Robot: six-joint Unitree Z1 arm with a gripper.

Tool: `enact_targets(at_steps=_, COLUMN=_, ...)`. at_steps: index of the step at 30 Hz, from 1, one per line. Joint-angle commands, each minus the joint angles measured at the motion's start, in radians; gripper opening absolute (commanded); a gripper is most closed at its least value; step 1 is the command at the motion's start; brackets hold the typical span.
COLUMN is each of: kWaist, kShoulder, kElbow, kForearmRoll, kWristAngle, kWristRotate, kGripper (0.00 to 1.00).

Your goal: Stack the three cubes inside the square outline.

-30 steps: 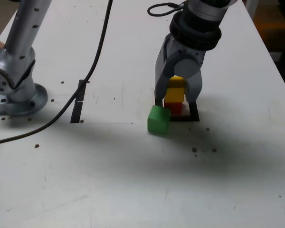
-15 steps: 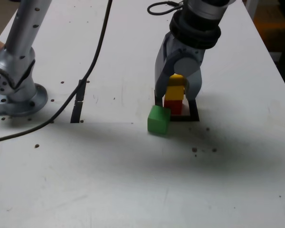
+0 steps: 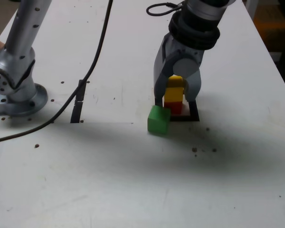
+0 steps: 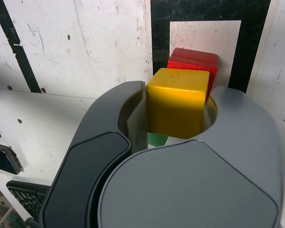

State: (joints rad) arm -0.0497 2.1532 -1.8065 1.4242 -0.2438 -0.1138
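Here, yellow cube sits on red inside the square, gripper around it.

The gripper (image 3: pixel 176 95) straddles the yellow cube (image 3: pixel 175 88); whether it clamps or has let go, I cannot tell. Yellow rests on the red cube (image 3: pixel 175 108), inside the square outline (image 3: pixel 194 114). The green cube (image 3: pixel 158 119) lies on the table (image 3: pixel 133 180) at the stack's eight o'clock, just beside the outline's corner.

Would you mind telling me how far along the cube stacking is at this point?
Done: the yellow cube sits on the red cube inside the square outline. In hand: the gripper brackets the yellow cube; whether it has let go is unclear. Left: the green cube, on the table at the outline's corner, needs stacking.
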Motion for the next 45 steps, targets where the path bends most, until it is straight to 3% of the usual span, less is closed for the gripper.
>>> enact_targets(at_steps=1, kWaist=0.002, kShoulder=0.001, kElbow=0.001, kForearmRoll=0.001, kWristAngle=-0.003, kWristRotate=0.0, kGripper=0.57)
enact_targets(at_steps=5, kWaist=0.002, kShoulder=0.002, kElbow=0.003, kForearmRoll=0.002, kWristAngle=-0.005, kWristRotate=-0.002, kGripper=0.66)
enact_targets(at_steps=9, kWaist=0.002, kShoulder=0.003, kElbow=0.003, kForearmRoll=0.005, kWristAngle=-0.002, kWristRotate=-0.006, kGripper=0.93)
enact_targets(at_steps=11, kWaist=0.002, kShoulder=0.002, kElbow=0.001, kForearmRoll=0.008, kWristAngle=-0.001, kWristRotate=-0.007, kGripper=0.99)
enact_targets(at_steps=17, kWaist=0.001, kShoulder=-0.027, kElbow=-0.002, kForearmRoll=0.03, kWristAngle=0.004, kWristRotate=-0.009, kGripper=1.0)
enact_targets(at_steps=24, kWaist=-0.005, kShoulder=-0.128, kElbow=0.03, kForearmRoll=0.037, kWristAngle=0.014, kWristRotate=-0.041, kGripper=1.0)
enact_targets(at_steps=34, kWaist=-0.014, kShoulder=-0.349, kElbow=0.169, kForearmRoll=0.023, kWristAngle=0.001, kWristRotate=-0.142, kGripper=1.0)
enact_targets(at_steps=45, kWaist=-0.118, kShoulder=-0.429, kElbow=0.207, kForearmRoll=0.006, kWristAngle=-0.032, kWristRotate=-0.129, kGripper=1.0)
